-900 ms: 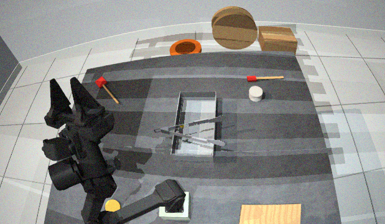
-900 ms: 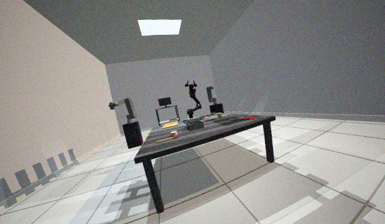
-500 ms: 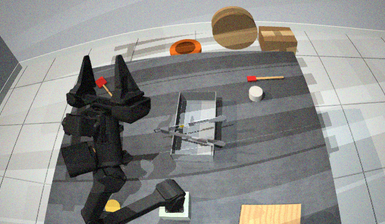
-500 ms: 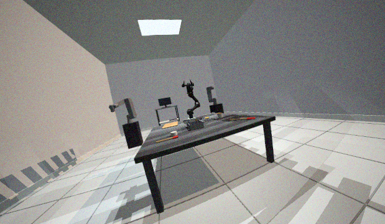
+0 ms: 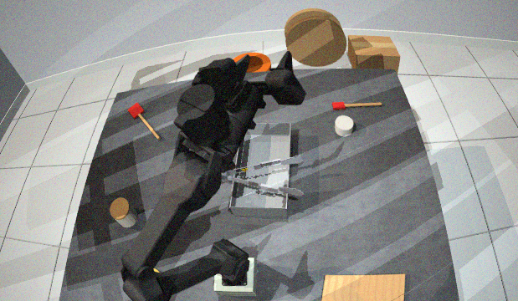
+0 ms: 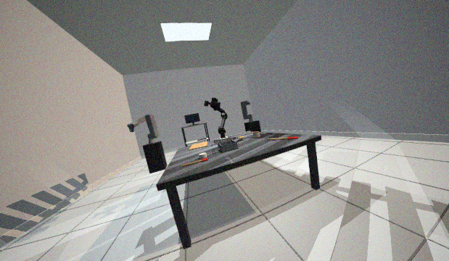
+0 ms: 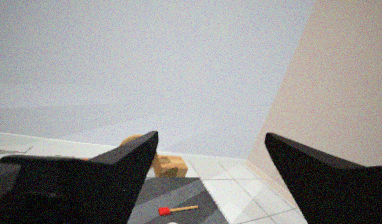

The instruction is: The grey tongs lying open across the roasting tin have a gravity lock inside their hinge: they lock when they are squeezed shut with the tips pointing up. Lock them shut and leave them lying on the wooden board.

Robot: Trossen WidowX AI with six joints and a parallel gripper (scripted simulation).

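The grey tongs (image 5: pixel 275 191) lie open across the roasting tin (image 5: pixel 259 211) (image 6: pixel 228 146) in the top view. Their hinge end is at the left, close to the arm's outline, and their tips reach past the tin's right rim. The wooden board (image 5: pixel 363 288) (image 6: pixel 199 145) is at the bottom right of the top view, with nothing seen on its visible part. My gripper (image 5: pixel 268 57) (image 7: pixel 211 136) is open and empty, high above the table and far from the tongs. The arm hides part of the tin's left side in the top view.
A red-headed brush (image 5: pixel 338 105) (image 7: pixel 164 211) and a white cylinder (image 5: pixel 344 125) are right of the tin. Another red-headed brush (image 5: pixel 135 110) is at the far left. A jar with a tan top (image 5: pixel 120 207) stands left of the arm. The table's back edge runs behind them.
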